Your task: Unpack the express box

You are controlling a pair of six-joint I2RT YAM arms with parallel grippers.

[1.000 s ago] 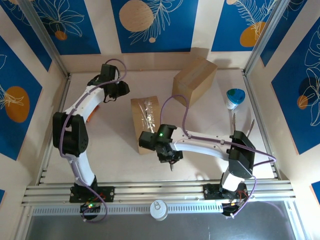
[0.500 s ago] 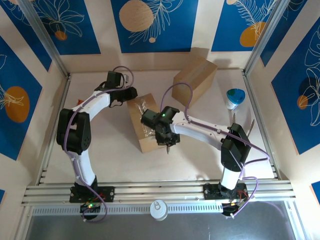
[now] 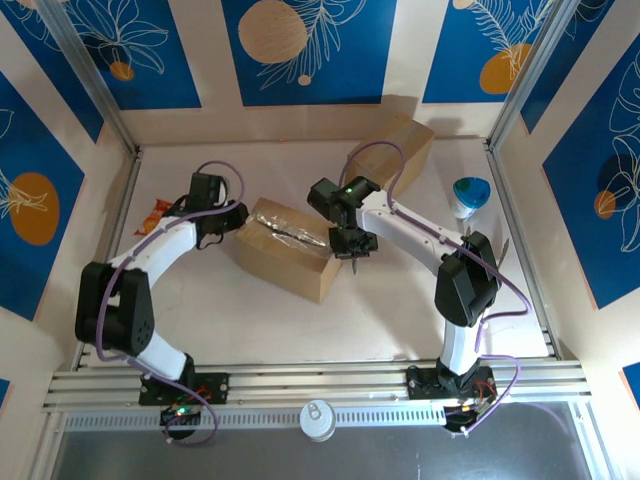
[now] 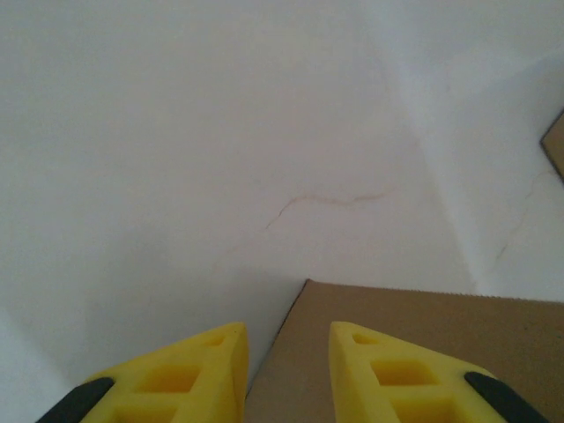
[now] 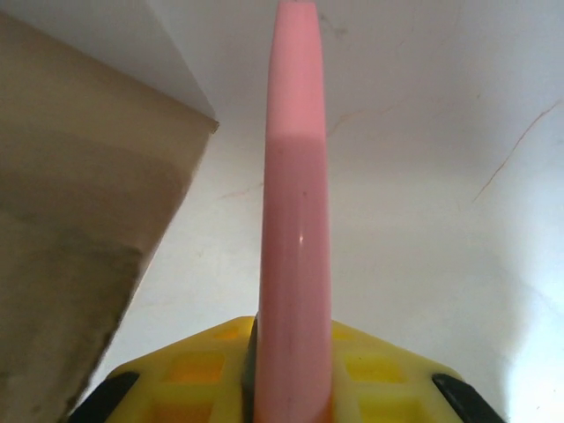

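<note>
Presently, beside two boxes [image 3: 285, 250] [image 3: 392, 160], right end effector [image 5: 291, 352] clenches one pink tool [image 5: 295, 176]; left end effector [image 4: 286, 352] gapes.

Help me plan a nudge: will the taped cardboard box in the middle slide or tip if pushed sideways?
The box lies low and wide on the smooth table, so it probably slides or pivots rather than tips. Its crisp edges suggest stiff cardboard. Its weight cannot be told.
</note>
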